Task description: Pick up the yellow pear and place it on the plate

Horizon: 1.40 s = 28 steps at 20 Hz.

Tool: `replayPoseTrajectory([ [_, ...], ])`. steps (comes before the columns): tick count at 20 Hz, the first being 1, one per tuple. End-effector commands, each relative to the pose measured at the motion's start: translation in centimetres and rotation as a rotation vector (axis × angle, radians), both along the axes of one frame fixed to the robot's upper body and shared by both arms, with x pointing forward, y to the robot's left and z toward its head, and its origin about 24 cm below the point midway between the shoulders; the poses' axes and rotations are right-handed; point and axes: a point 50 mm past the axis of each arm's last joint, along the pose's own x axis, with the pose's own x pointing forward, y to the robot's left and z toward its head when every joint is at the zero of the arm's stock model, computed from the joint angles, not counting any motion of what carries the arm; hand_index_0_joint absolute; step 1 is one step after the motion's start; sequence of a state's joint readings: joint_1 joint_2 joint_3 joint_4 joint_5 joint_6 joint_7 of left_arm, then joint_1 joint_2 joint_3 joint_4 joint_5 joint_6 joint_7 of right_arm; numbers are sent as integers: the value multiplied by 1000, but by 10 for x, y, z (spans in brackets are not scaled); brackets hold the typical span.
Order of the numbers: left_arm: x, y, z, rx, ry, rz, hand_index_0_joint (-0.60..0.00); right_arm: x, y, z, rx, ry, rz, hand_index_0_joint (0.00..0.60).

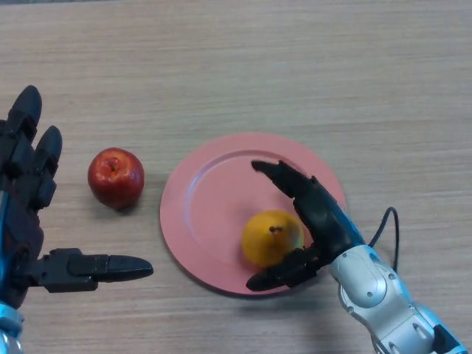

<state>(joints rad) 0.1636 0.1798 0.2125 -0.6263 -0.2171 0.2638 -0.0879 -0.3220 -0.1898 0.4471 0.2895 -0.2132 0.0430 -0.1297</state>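
Note:
The yellow pear (271, 237) stands on the pink plate (214, 199), in its near right part, stem up. My right hand (318, 214) is at the pear's right side, over the plate's right edge. Its fingers reach past the pear's far side and its thumb lies along the near side. The fingers are relaxed and spread around the pear; I cannot tell if they touch it. My left hand (29, 192) is open at the left edge of the table, fingers pointing away and thumb pointing right.
A red apple (116, 177) sits on the wooden table (295, 66) left of the plate, between the plate and my left hand.

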Motion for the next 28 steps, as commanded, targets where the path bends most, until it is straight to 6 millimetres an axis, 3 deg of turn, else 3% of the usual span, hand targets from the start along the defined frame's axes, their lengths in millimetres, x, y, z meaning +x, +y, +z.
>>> replayPoseTrajectory([
  [1,-8,5,30,61,-208,14,0,8,-1,49,163,-186,10,0],
  [4,-6,6,30,60,-211,20,0,4,-7,70,231,-234,14,0],
  [13,0,3,29,96,-202,-22,0,-48,-43,108,443,-214,76,0],
  [21,4,-20,29,179,-189,-192,0,-71,-62,108,390,-274,49,0],
  [28,14,-23,33,164,-154,-251,0,-78,-74,118,393,-323,7,0],
])
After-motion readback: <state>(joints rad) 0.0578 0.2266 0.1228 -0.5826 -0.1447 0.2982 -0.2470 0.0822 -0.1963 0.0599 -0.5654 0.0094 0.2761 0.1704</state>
